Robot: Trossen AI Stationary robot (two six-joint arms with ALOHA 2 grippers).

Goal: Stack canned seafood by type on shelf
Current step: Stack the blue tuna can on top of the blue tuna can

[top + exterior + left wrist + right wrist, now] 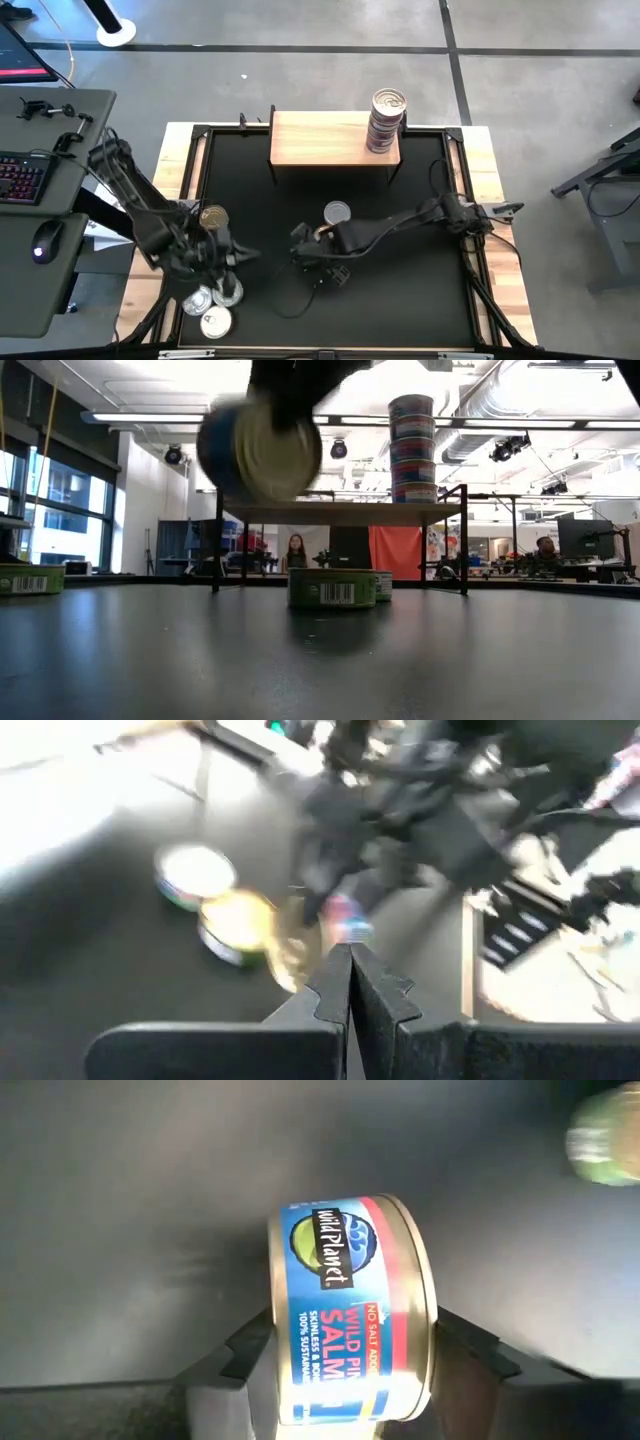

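Observation:
My right gripper (318, 248) is over the middle of the table, shut on a blue-labelled salmon can (350, 1310). The low view shows this can (260, 450) lifted well above the tabletop. The shelf (330, 140) stands at the far edge with a tall stack of cans (386, 120) on its right end. A silver-topped can (338, 212) sits flat on the table just beyond my right gripper. A green-labelled can (330, 588) sits beside it. My left gripper (350, 980) is shut and empty, raised at the near left (240, 255). My right gripper pinches the salmon can between its two fingers (245, 1350), which lie against the can's two flat ends (425, 1330). The fingers come from above, slanting down. The can is turned on edge with its label toward the wrist camera, clear of the table.
A gold-topped can (213, 216) sits on the table beside my left arm. Several silver-topped cans (215, 305) cluster at the near left corner. A desk with a keyboard and mouse (45, 240) stands left of the table. People (296, 550) are in the room beyond.

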